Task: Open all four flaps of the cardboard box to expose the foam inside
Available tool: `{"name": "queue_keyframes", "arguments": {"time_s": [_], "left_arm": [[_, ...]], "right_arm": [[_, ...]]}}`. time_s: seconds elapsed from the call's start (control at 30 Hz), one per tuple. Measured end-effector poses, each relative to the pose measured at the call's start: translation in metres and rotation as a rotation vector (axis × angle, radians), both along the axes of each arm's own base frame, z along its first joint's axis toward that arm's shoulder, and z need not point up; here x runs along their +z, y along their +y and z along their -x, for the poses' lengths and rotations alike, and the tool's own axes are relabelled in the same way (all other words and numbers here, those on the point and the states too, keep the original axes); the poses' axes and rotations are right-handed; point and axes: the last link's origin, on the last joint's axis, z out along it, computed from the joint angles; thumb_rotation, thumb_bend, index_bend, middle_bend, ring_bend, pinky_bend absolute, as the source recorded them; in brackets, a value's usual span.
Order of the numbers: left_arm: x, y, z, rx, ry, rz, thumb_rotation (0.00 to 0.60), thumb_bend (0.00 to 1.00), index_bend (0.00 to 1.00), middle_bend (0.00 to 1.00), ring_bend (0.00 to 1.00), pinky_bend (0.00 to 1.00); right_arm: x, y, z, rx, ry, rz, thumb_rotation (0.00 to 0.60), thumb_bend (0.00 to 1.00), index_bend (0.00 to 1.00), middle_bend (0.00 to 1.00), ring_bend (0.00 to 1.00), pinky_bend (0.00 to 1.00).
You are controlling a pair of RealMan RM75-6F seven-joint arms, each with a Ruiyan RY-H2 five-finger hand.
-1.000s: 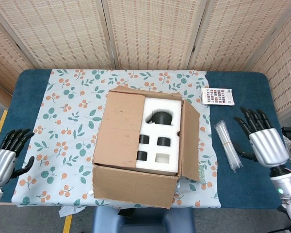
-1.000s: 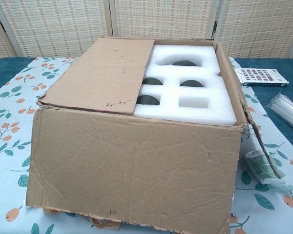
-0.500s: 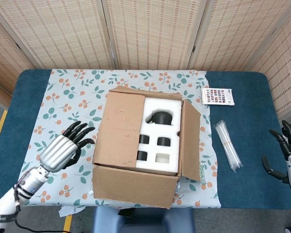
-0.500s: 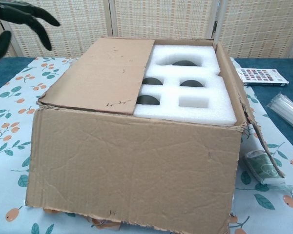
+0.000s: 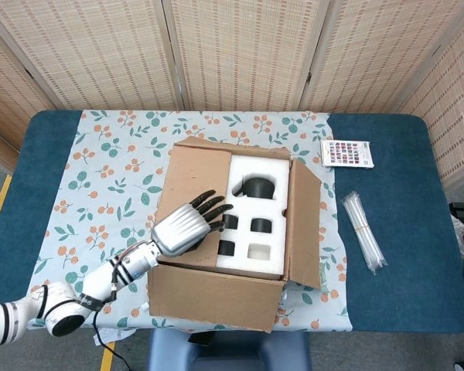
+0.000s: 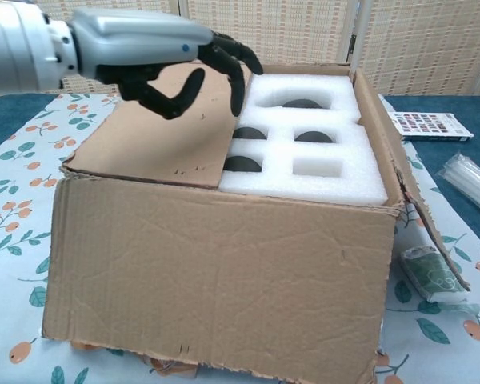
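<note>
A brown cardboard box (image 5: 216, 297) (image 6: 216, 280) stands mid-table. Its left flap (image 5: 192, 197) (image 6: 164, 128) lies folded flat over the left half of the opening. The right flap (image 5: 303, 220) and the near flap hang outward. White foam (image 5: 255, 212) (image 6: 312, 156) with dark round cut-outs shows in the right half. My left hand (image 5: 187, 222) (image 6: 156, 56) hovers over the closed left flap, fingers spread and empty, fingertips reaching the flap's free edge by the foam. My right hand is out of both views.
A floral cloth (image 5: 108, 178) covers the blue table (image 5: 394, 201). A colour card (image 5: 346, 153) (image 6: 428, 126) and a bundle of clear tubes (image 5: 362, 232) lie right of the box. A small green packet (image 6: 428, 276) sits by the box's right corner. Woven screens stand behind.
My left hand has swung from the table's left side in over the closed left flap. My right hand has moved out of view at the right edge.
</note>
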Motion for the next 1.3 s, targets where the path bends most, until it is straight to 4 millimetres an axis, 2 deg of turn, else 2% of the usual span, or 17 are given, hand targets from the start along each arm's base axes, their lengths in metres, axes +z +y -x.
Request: {"name": "queue_keyframes", "arguments": {"time_s": [0.3, 0.4, 0.6, 0.83, 1.3], "left_arm": [[-0.018, 0.024, -0.027, -0.003, 0.013, 0.003, 0.6, 1.0, 0.49, 0.09, 0.0, 0.0], [-0.021, 0.032, -0.03, 0.004, 0.027, -0.002, 0.6, 1.0, 0.5, 0.09, 0.0, 0.0], [-0.026, 0.049, -0.028, 0.025, 0.046, -0.047, 0.6, 1.0, 0.51, 0.09, 0.0, 0.0], [-0.031, 0.064, -0.016, 0.051, 0.072, -0.088, 0.6, 1.0, 0.52, 0.09, 0.0, 0.0], [-0.024, 0.062, -0.007, 0.029, 0.097, -0.136, 0.6, 1.0, 0.55, 0.09, 0.0, 0.0]], "right_arm": [[0.011, 0.003, 0.009, -0.027, -0.03, 0.007, 0.385, 0.49, 0.2, 0.0, 0.0, 0.0], [0.014, 0.002, 0.01, -0.03, -0.04, 0.016, 0.385, 0.49, 0.21, 0.0, 0.0, 0.0], [0.016, 0.001, 0.012, -0.034, -0.045, 0.02, 0.384, 0.49, 0.24, 0.0, 0.0, 0.0], [0.015, -0.004, 0.016, -0.087, -0.016, 0.031, 0.385, 0.49, 0.26, 0.0, 0.0, 0.0], [0.006, -0.013, 0.013, -0.105, -0.016, -0.032, 0.385, 0.49, 0.26, 0.0, 0.0, 0.0]]}}
